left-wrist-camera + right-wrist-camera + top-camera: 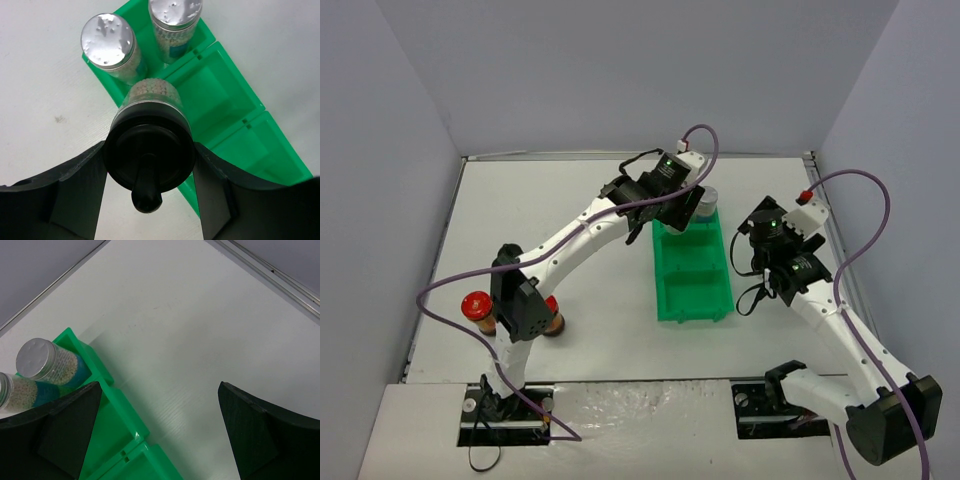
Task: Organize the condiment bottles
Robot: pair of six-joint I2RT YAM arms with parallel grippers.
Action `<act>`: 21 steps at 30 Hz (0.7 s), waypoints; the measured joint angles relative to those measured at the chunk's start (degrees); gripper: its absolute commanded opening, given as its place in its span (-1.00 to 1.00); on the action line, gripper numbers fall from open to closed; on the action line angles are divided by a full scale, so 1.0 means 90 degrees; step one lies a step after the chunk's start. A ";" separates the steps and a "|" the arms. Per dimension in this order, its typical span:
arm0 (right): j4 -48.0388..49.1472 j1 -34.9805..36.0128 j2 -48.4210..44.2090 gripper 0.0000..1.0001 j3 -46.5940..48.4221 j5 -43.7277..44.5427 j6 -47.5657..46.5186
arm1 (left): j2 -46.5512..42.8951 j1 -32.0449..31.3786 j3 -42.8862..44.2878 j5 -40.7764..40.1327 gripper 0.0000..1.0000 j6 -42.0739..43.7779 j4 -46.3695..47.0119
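My left gripper (682,212) is shut on a black-lidded jar (149,150) of pale spice and holds it upright over the left wall of the green tray (227,95), just near of the far compartment. Two silver-lidded jars (108,42) (175,11) stand in that far compartment; one shows in the top view (707,198). Two red-lidded jars (476,306) (552,316) stand by the left arm's base. My right gripper (752,232) is open and empty to the right of the tray (112,407). The second black-lidded jar shows just behind the left arm's elbow.
The green tray (692,280) has three compartments; the middle and near ones hold nothing. The left arm's purple cable (440,300) loops over the table's left side. Grey walls close in the table on three sides.
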 measured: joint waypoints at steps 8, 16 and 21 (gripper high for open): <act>-0.0193 0.0000 -0.0228 1.00 -0.0047 0.0215 0.0107 | 0.0371 -0.0281 0.0156 0.0270 -1.00 0.0437 0.0269; -0.0557 0.0000 -0.0840 1.00 -0.0271 0.0589 0.0523 | 0.0899 -0.0490 0.0142 0.0698 -1.00 0.0658 0.0745; -0.0728 0.0000 -0.0929 1.00 -0.0277 0.0687 0.0661 | 0.1138 -0.0515 0.0142 0.0859 -1.00 0.0692 0.0973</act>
